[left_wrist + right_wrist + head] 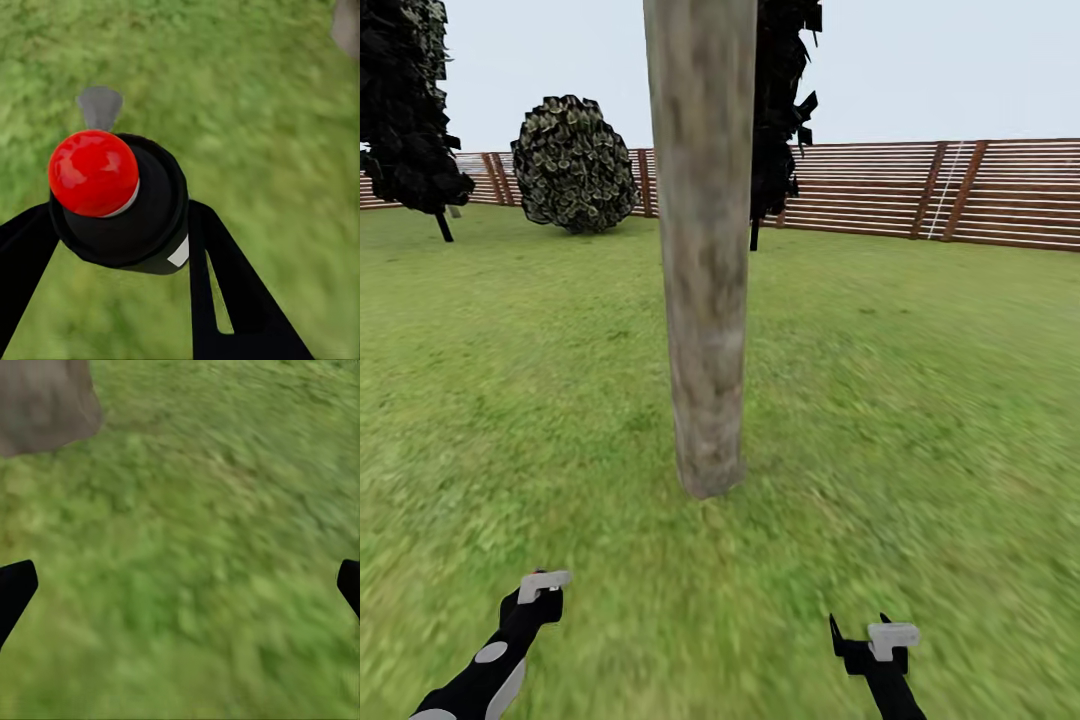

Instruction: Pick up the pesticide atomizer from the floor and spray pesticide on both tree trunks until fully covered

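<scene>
In the left wrist view my left gripper [120, 221] is shut on the pesticide atomizer [112, 202], a black cylinder with a glossy red ball top and a grey nozzle, held above the grass floor [247, 112]. Low at the left of the head view is the left gripper [535, 598]. Low at the right, my right gripper [860, 640] is open over grass with nothing in it. A thick mottled grey-beige tree trunk [705, 260] stands straight ahead of both grippers, and its base [41, 401] appears in the right wrist view. I make out no pesticide specks on the bark. The second tree is out of view.
Green lawn [920, 400] spreads all round the trunk. A brown slatted fence [920, 190] closes the back. A round dark bush [573, 165] and black cypress-like trees [410, 110] stand at the far left, with another [780, 100] behind the trunk.
</scene>
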